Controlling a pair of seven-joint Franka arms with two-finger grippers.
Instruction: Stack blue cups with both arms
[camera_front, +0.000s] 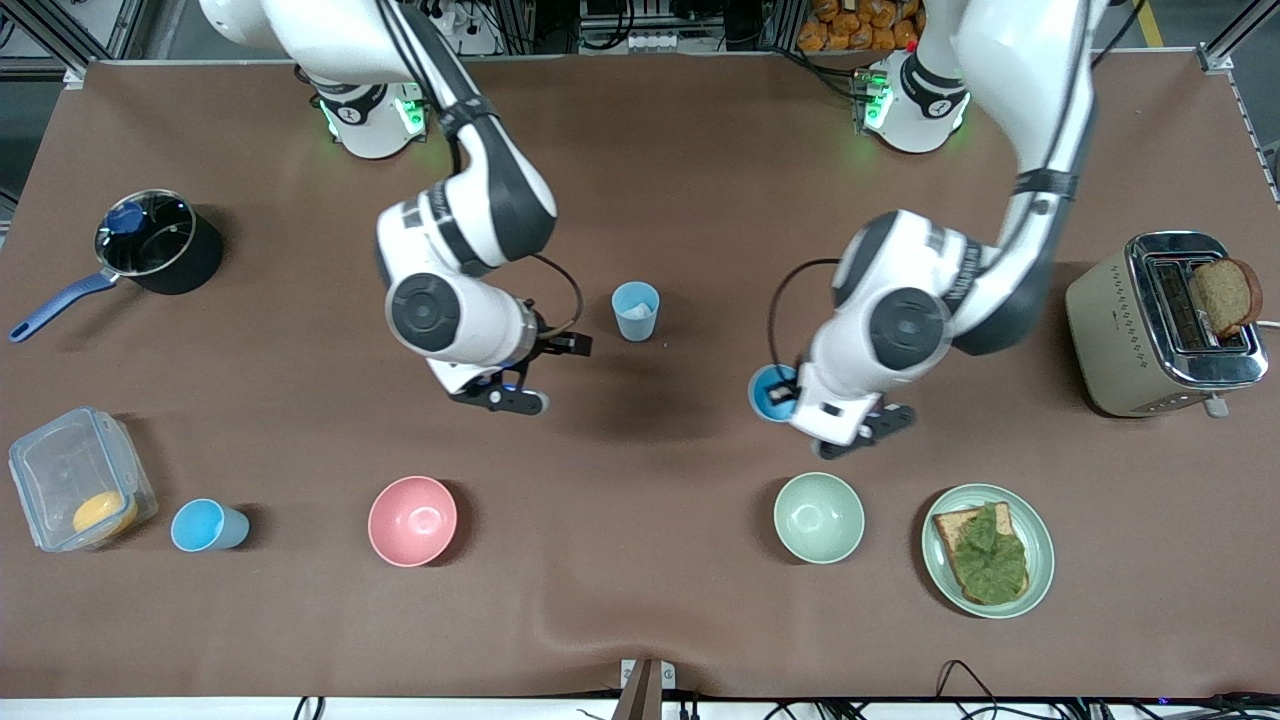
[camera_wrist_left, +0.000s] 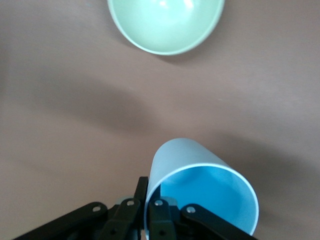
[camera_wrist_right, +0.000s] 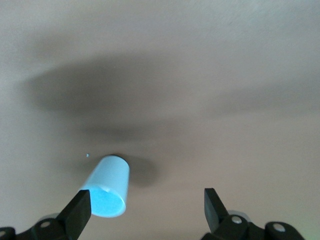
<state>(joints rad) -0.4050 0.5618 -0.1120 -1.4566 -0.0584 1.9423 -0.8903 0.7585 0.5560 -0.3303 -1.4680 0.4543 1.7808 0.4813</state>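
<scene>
Left gripper (camera_wrist_left: 145, 212) clamped on rim of sky-blue cup (camera_front: 770, 391) — carried over mid-table. Right gripper (camera_wrist_right: 145, 212) wide open, empty, beside pale cup (camera_front: 636, 310) standing upright, apparently released. Stacking not yet done.

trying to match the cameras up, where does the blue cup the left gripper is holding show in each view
Front view: the bright sky-blue plastic cup sits in the shut left gripper, above the table, near the pale green round bowl.
Left wrist view: it fills the lower part, rim pinched by the gripper.
Right wrist view: not in it; the cup there is the paler one.
Shared landmark: the green bowl, in the front and left wrist views only.
</scene>
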